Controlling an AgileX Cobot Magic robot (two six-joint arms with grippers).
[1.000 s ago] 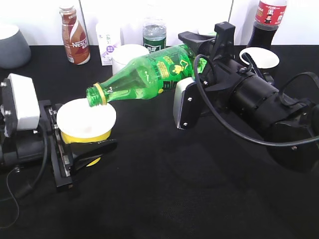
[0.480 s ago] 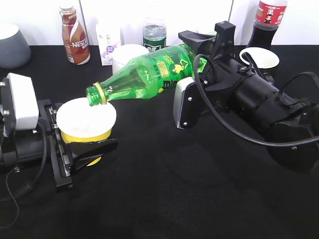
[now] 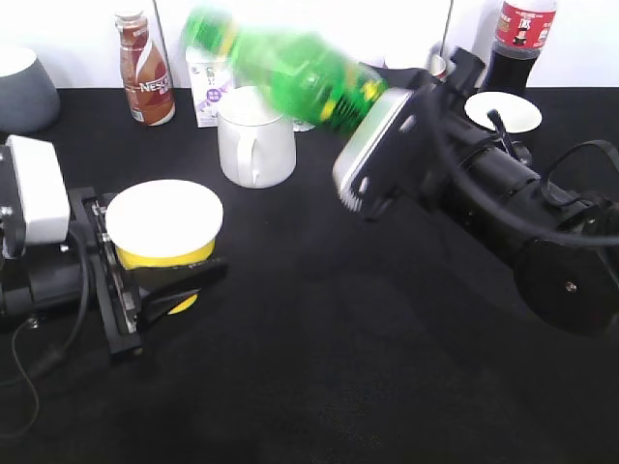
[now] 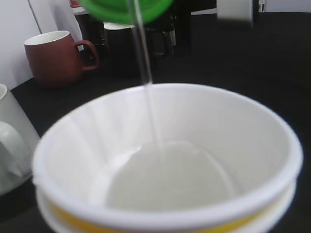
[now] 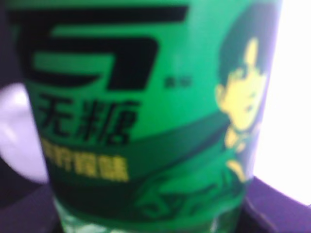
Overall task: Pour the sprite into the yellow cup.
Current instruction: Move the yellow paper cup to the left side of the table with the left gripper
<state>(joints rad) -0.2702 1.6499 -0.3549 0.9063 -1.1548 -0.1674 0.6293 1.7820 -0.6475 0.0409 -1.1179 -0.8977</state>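
The sprite is a green bottle, blurred by motion and tilted, with its uncapped neck up at the far left, above the white mug. My right gripper is shut on its lower body; its label fills the right wrist view. The yellow cup stands at the left, held between the jaws of my left gripper. In the left wrist view the cup holds some clear liquid, and a thin stream falls into it from the green bottle mouth at the top edge.
A white handled mug stands behind the cup, under the bottle. A brown drink bottle, a white carton and a grey pot line the back left. A cola bottle and a black mug with a white inside stand at the back right. A brown mug shows in the left wrist view.
The bottle has swung up from lying with its mouth over the yellow cup to a raised tilt, neck high at the back. The right arm turned with it. The cup rose slightly.
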